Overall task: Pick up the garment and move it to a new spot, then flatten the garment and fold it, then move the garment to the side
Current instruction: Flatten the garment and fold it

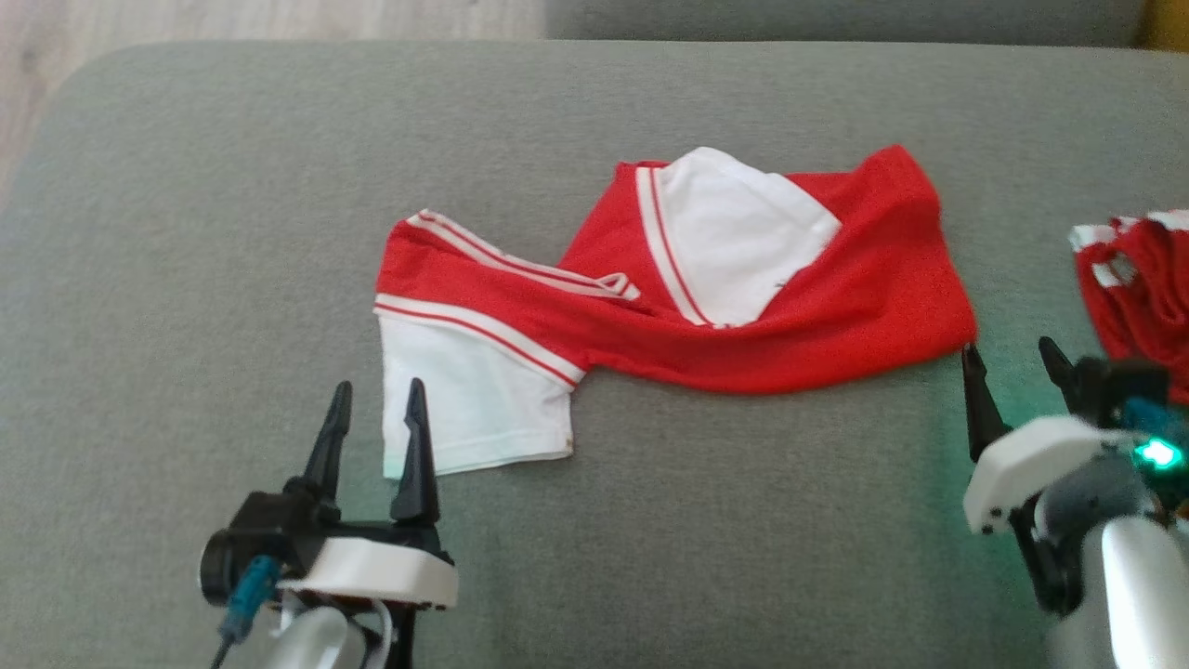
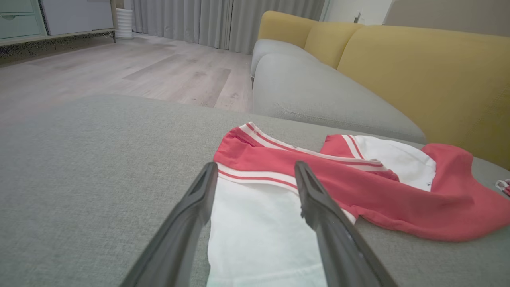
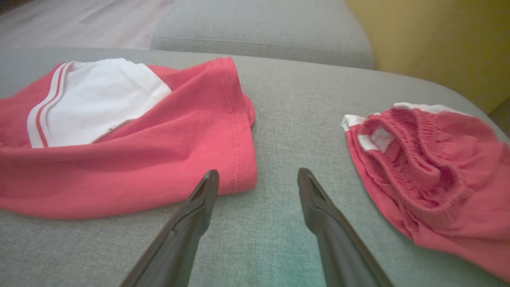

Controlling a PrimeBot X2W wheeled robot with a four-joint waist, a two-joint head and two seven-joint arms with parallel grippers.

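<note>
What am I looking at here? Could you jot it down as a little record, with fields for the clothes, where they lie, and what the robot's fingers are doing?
Surface: grey sofa cushion
Garment: red and white top, rumpled, mid-cushion
Left fingers: open, empty, at the top's white end
Right fingers: open, empty, beside the top's red corner
Other cloth: bunched red piece with white trim, to the right, apart from the top
Folding: not yet done
</note>
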